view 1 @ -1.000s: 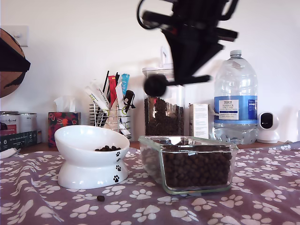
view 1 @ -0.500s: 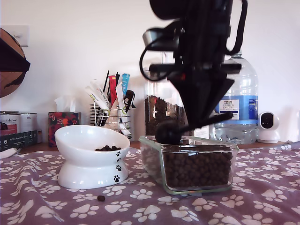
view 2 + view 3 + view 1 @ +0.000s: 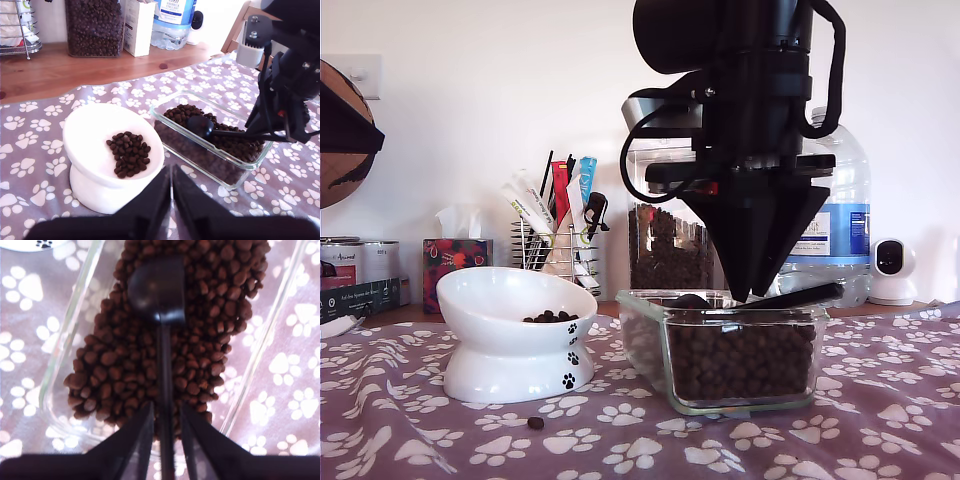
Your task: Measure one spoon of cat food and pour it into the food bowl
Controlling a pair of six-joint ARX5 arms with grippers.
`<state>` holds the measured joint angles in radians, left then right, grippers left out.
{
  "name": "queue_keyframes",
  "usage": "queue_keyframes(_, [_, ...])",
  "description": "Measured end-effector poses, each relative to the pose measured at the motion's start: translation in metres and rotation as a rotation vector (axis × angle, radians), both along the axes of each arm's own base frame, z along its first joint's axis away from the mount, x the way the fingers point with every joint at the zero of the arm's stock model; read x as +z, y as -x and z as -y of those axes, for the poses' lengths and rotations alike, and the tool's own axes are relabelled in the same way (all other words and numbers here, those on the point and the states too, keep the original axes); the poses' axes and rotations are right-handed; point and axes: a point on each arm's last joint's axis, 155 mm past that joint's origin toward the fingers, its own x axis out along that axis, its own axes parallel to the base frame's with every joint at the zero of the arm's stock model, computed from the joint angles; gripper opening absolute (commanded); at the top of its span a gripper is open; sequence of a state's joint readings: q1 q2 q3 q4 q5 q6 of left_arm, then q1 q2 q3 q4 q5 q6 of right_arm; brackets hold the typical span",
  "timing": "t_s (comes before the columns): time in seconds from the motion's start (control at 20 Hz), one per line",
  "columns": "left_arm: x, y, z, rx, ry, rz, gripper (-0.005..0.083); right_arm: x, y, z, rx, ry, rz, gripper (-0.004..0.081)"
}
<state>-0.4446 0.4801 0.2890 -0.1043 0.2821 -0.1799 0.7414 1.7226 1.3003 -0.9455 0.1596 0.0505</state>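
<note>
- My second gripper is clamped on the thin handle of the spoon, a black scoop.
- Its round cup rests on the cat food, dark pellets filling the clear glass dish.
- My first gripper is closed, empty, near the white food bowl, which holds some pellets.

Exterior view: arm's upper part cut off at top edge; it hides part of the water bottle at right and the canister lid. Spoon cup sits mostly below the dish rim.
</note>
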Motion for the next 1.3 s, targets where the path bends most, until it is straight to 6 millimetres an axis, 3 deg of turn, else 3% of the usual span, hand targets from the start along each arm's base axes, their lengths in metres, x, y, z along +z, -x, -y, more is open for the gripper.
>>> queue_keyframes(0.15, [0.000, 0.000, 0.000, 0.000, 0.000, 0.000, -0.0019, -0.001, 0.005, 0.001, 0.002, 0.000, -0.023, 0.0138])
queue_keyframes(0.3, [0.000, 0.000, 0.000, 0.000, 0.001, 0.001, -0.0019, 0.002, 0.003, -0.002, 0.003, -0.016, -0.009, -0.0009])
queue_keyframes(0.35, [0.002, 0.000, 0.000, 0.000, 0.003, 0.006, -0.0019, 0.008, 0.000, -0.005, 0.003, -0.037, 0.012, -0.0012])
queue_keyframes(0.55, [0.013, -0.003, 0.002, -0.005, 0.024, 0.049, -0.0019, 0.061, -0.006, -0.008, -0.011, -0.161, 0.144, -0.0013])
queue_keyframes(0.75, [0.017, -0.012, 0.007, -0.014, 0.017, 0.086, -0.0019, 0.112, -0.027, -0.010, -0.050, -0.320, 0.323, -0.0013])
queue_keyframes(0.95, [0.012, -0.024, 0.012, -0.014, 0.002, 0.092, -0.0019, 0.120, -0.042, 0.008, -0.105, -0.424, 0.458, -0.0013])
queue_keyframes(1.1, [0.024, -0.031, 0.014, -0.011, -0.001, 0.165, -0.0019, 0.123, -0.047, 0.027, -0.141, -0.535, 0.547, -0.0013])
queue_keyframes(1.3, [0.021, -0.043, 0.000, 0.061, -0.020, 0.161, -0.0019, 0.117, -0.045, 0.062, -0.189, -0.646, 0.668, -0.0013])
